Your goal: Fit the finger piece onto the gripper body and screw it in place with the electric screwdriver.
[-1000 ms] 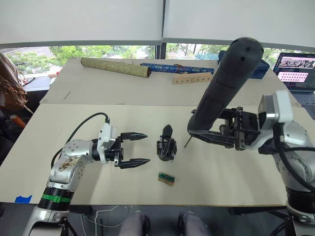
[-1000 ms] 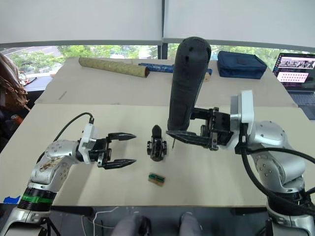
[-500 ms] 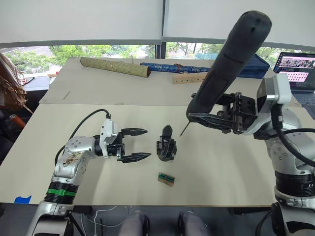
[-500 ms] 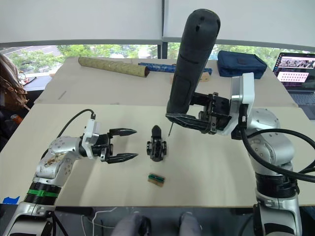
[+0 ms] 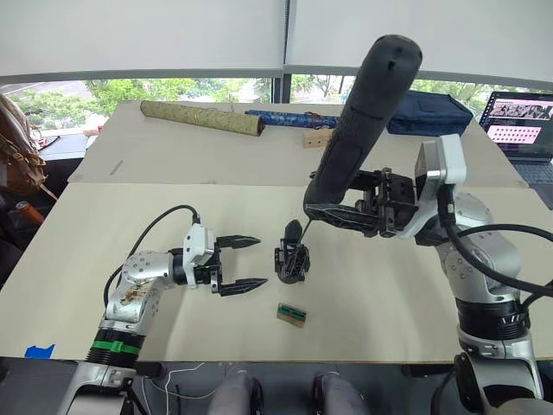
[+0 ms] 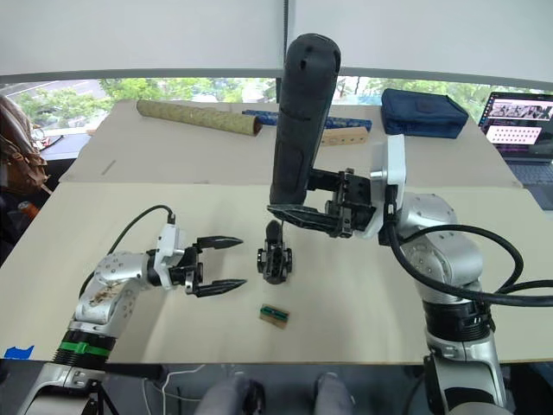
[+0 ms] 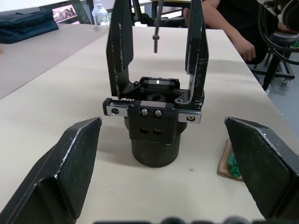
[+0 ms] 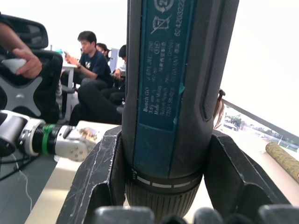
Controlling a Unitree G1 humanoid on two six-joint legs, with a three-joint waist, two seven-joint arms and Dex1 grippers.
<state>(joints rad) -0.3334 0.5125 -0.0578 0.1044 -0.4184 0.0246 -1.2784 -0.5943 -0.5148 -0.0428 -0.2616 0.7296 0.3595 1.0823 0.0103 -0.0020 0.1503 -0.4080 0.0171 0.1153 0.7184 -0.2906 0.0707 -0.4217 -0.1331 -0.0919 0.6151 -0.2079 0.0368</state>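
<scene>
The right gripper (image 5: 341, 213), right of centre in the head views, is clamped around the lower end of the electric screwdriver (image 5: 359, 117). The tool stands nearly upright, leaning toward the upper right, its rounded end near the top of the frame. Its thin metal bit (image 5: 305, 230) points down and to the left, the tip just above the gripper body (image 5: 292, 260), close to its upper end; whether it touches cannot be told.

The gripper body stands on the table (image 5: 415, 311) in the middle of the frame, with a pointed black finger sticking up from it. In the left wrist view it shows as a round black base with a screwed block (image 7: 154, 126) and two upright black fingers, the bit tip hanging between them.

The left gripper (image 5: 252, 262) sits just left of the gripper body, a small gap apart, its fingers spread wide and holding nothing, tips pointing at the body.

A small tan-and-green block (image 5: 292, 314) lies on the table below the gripper body. An olive rolled tube (image 5: 202, 118) lies on the far table at upper left, and a laptop (image 5: 518, 121) stands at the right edge.
</scene>
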